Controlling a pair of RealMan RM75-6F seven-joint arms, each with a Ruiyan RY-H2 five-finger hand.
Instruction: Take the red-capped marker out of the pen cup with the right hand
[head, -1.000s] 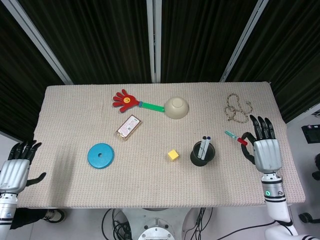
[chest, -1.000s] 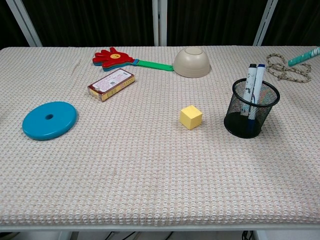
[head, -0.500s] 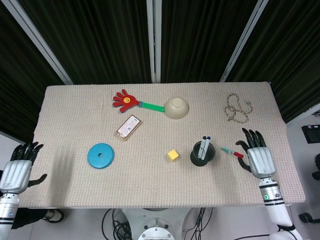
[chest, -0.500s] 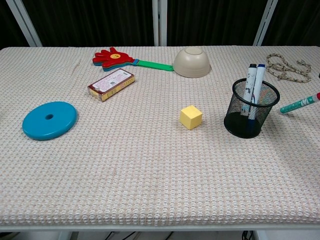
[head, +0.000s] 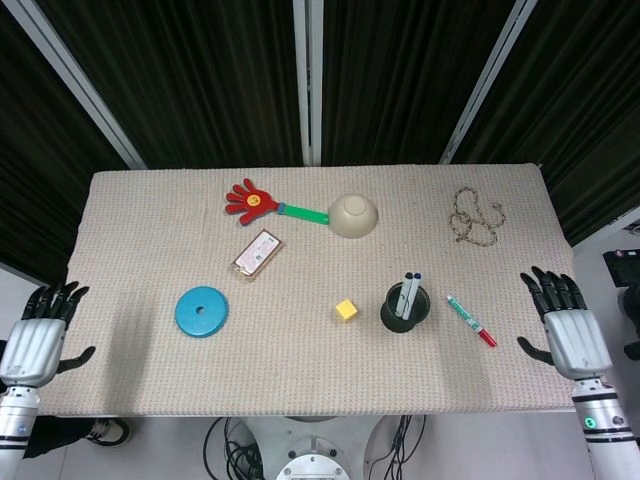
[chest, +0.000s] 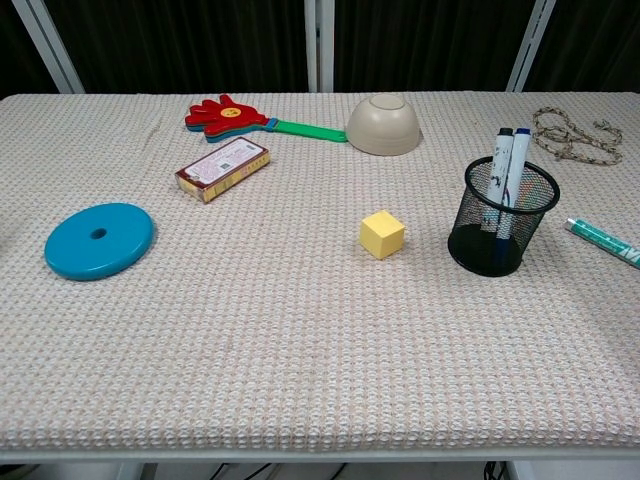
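The red-capped marker (head: 470, 320) lies flat on the table to the right of the black mesh pen cup (head: 406, 308), with its red cap toward the front; the chest view shows only its teal barrel (chest: 603, 241) at the right edge. Two markers, one black-capped and one blue-capped, stand in the pen cup (chest: 500, 215). My right hand (head: 565, 330) hovers off the table's right edge with fingers spread, holding nothing. Beside the front left corner, my left hand (head: 35, 338) is also open and empty. Neither hand shows in the chest view.
A yellow cube (head: 346, 310) sits left of the cup. Farther left are a blue disc (head: 201, 311) and a small box (head: 257, 253). A beige bowl (head: 354, 215) and a red hand clapper (head: 262, 203) lie at the back. A coiled rope (head: 474, 217) is at the back right.
My right hand has let go of the red-capped marker, which now lies on the table right of the cup. The hand has drawn back to the right, off the table edge.
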